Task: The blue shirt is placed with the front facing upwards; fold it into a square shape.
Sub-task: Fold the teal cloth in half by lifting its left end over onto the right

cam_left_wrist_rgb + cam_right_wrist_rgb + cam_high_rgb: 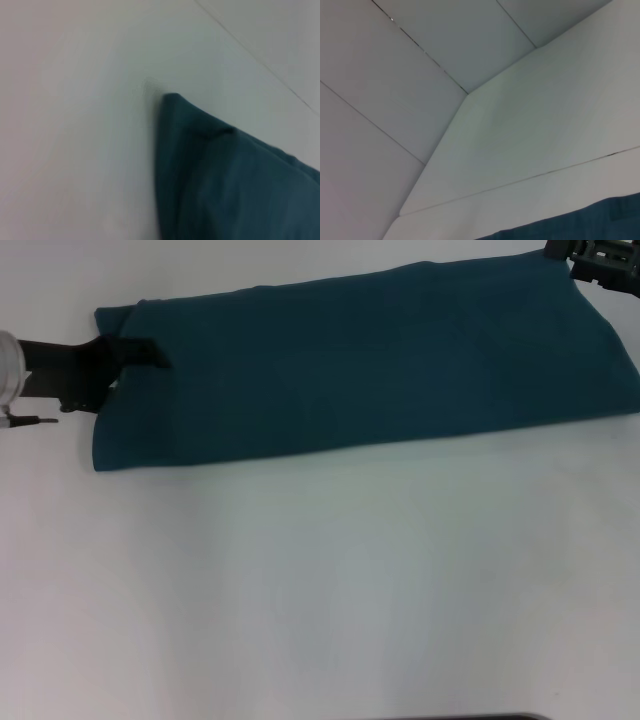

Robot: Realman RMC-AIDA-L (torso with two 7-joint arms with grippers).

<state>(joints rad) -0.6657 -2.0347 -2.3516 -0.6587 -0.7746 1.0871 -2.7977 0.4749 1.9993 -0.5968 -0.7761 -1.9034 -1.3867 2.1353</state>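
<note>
White counter [320, 590] fills my view, with the shirt [360, 370] folded into a long teal band across its far side, plain cloth up. My left gripper [150, 352] reaches onto its left end; right gripper [600, 265] sits at the far right corner. I cannot tell either grip.

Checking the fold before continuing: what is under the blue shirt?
The blue shirt lies folded on the white table, plain side up. Any lettering is covered. The left hand meets its left edge.
</note>
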